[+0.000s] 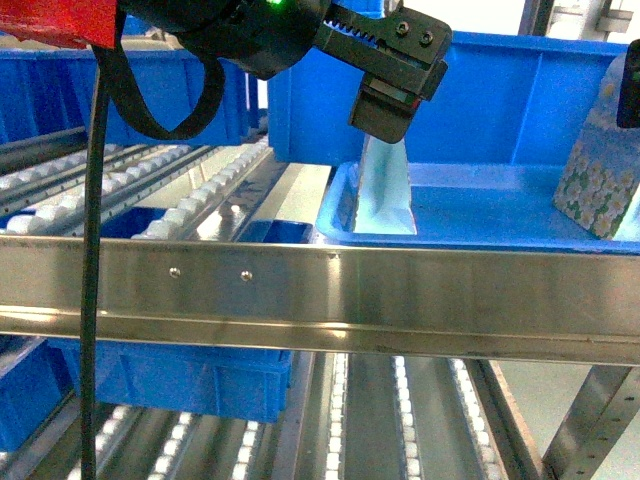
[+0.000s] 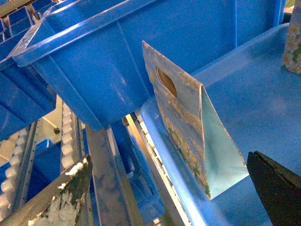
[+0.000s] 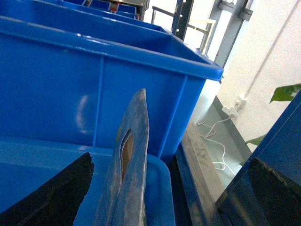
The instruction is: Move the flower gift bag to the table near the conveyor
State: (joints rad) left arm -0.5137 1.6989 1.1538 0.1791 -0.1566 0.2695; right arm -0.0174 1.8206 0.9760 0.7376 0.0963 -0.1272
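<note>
Two flower gift bags stand upright in a shallow blue tray [image 1: 470, 225] on the conveyor [image 1: 300, 285]. The left bag [image 1: 387, 190] shows its pale blue side; its flowered face and handle hole show in the left wrist view [image 2: 181, 127]. My left gripper [image 1: 395, 95] hovers just above its top, open [image 2: 168, 157], holding nothing. The right bag [image 1: 598, 180] stands at the tray's right end. It appears edge-on [image 3: 130, 160] between the wide-open fingers of my right gripper [image 3: 169, 160], untouched. The table is out of view.
Deep blue bins [image 1: 500, 100] stand right behind the tray and further left [image 1: 60, 90]. Roller lanes [image 1: 190, 200] slope beside the tray, and another blue bin [image 1: 170, 380] sits on the lower level. A steel front rail crosses the head view. Right of the rack are floor, cables and a wall [image 3: 263, 70].
</note>
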